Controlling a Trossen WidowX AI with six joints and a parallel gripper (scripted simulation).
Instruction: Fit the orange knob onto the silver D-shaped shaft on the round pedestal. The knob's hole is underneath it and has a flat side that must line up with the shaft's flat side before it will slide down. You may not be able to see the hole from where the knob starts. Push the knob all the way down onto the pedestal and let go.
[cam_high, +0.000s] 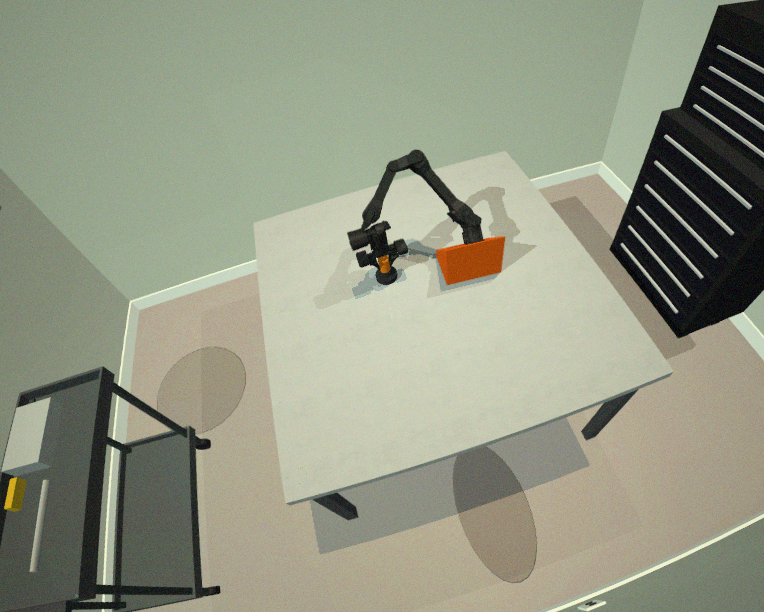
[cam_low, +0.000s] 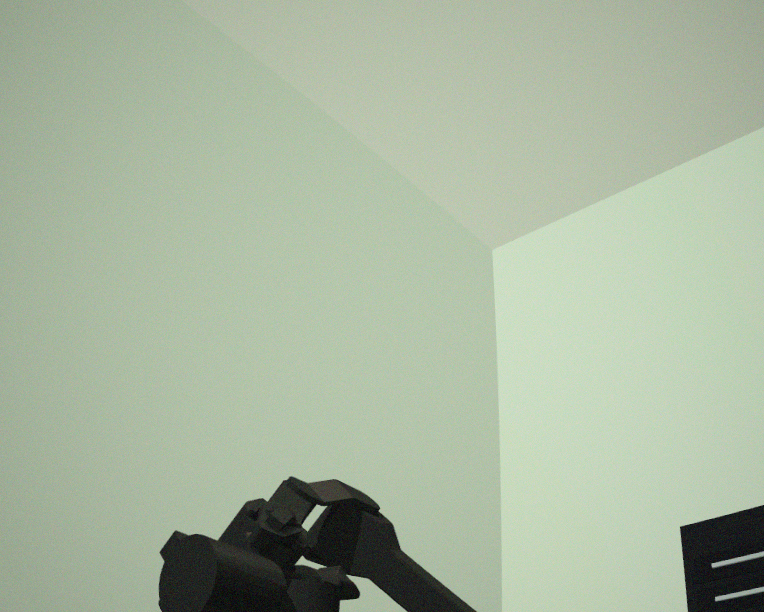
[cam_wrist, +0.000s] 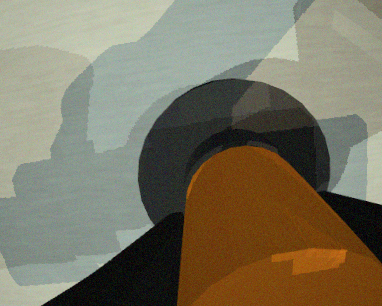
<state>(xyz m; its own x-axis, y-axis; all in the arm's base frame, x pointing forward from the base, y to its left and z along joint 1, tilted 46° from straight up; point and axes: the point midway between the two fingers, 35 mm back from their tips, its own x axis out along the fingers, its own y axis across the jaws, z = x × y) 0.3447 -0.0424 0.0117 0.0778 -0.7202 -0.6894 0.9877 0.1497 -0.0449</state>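
The orange knob (cam_high: 384, 266) (cam_wrist: 245, 195) is a tall round piece, upright over the dark round pedestal (cam_high: 386, 278) (cam_wrist: 162, 155). My gripper (cam_high: 383, 260) (cam_wrist: 249, 217) points down and is shut on the knob, with one black finger on each side of it. In the wrist view the knob's lower end covers the middle of the pedestal, inside a darker raised ring. The silver shaft, the hole and both flat sides are hidden. I cannot tell whether a gap is left between knob and pedestal. The exterior view shows only upper arm parts.
An orange upright panel (cam_high: 473, 261) stands on the pale table (cam_high: 446, 357) to the right of the pedestal, in front of the arm's base. A black drawer cabinet (cam_high: 679, 223) is at the right. A dark cart (cam_high: 63, 510) is at the lower left.
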